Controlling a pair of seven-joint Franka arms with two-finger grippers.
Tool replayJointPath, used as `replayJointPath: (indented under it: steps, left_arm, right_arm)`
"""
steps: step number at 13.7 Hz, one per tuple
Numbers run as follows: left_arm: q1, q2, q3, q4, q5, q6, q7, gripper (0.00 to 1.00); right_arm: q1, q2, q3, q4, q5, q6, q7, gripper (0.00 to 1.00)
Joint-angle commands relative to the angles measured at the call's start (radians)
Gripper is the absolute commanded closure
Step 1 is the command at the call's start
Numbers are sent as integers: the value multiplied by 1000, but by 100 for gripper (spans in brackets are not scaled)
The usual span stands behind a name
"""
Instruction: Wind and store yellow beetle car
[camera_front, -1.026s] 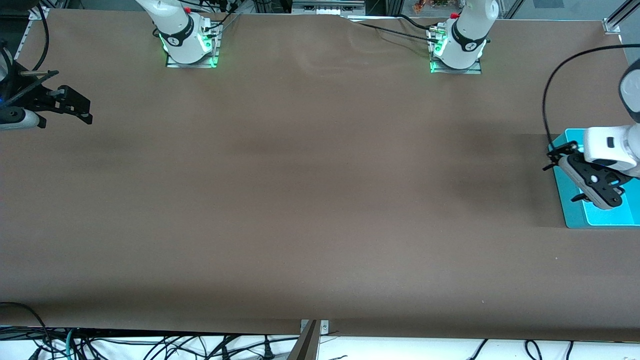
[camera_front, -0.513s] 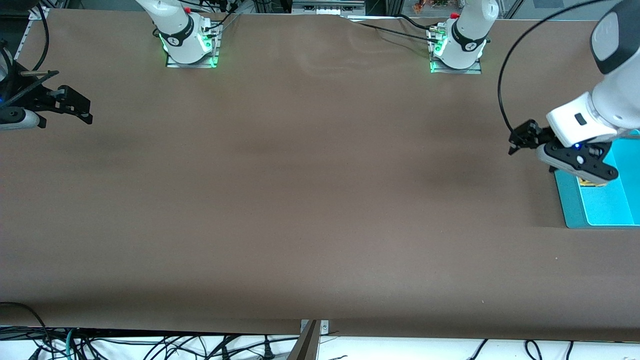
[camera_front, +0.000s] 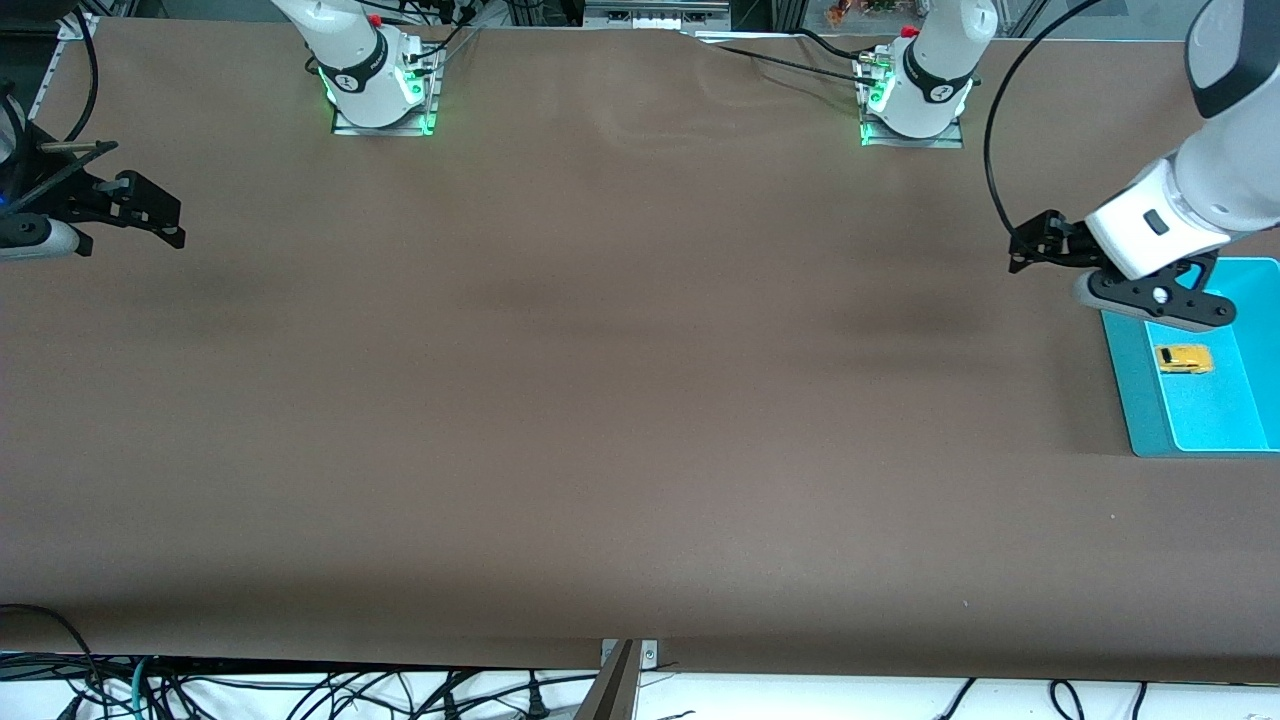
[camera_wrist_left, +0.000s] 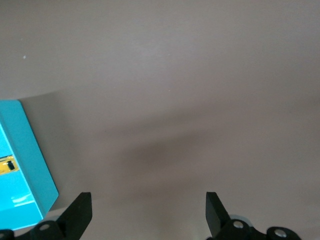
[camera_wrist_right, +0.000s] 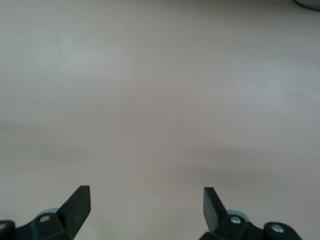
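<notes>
Front view: yellow beetle car (camera_front: 1184, 359) is lying in the teal tray (camera_front: 1130, 390) at the left arm's end of the surface (camera_front: 600, 400). Left gripper (camera_front: 1150, 300) is hanging over the tray's edge, jaws spread, empty. Right gripper (camera_front: 150, 215) is waiting, jaws spread.

Left wrist view: car (camera_wrist_left: 7, 165) is showing in the tray; judging storage done, best lifting clear without nudging the tray.

Right wrist view: right gripper (camera_wrist_right: 145, 202) is showing bare surface only.

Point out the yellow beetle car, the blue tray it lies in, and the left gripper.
yellow beetle car (camera_front: 1184, 359): front view, on its roof.
blue tray (camera_front: 1124, 375): front view, on the rim toward the right arm's end.
left gripper (camera_front: 1105, 272): front view, midway between its open jaws, over the tray's edge.
</notes>
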Motion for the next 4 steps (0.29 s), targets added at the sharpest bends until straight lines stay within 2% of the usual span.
replayJointPath:
  steps: [1, 3, 4]
  left_arm:
    - [3, -2, 17, 18, -5, -15, -3, 0]
    - [18, 0, 17, 18, -7, -13, -41, 0]
    - [29, -2, 17, 18, -11, -13, -122, 0]
  right_arm:
    - [4, 11, -1, 29, -6, -24, 15, 0]
    - [4, 11, -1, 29, -6, -23, 15, 0]
    - [4, 11, -1, 29, -6, -23, 15, 0]
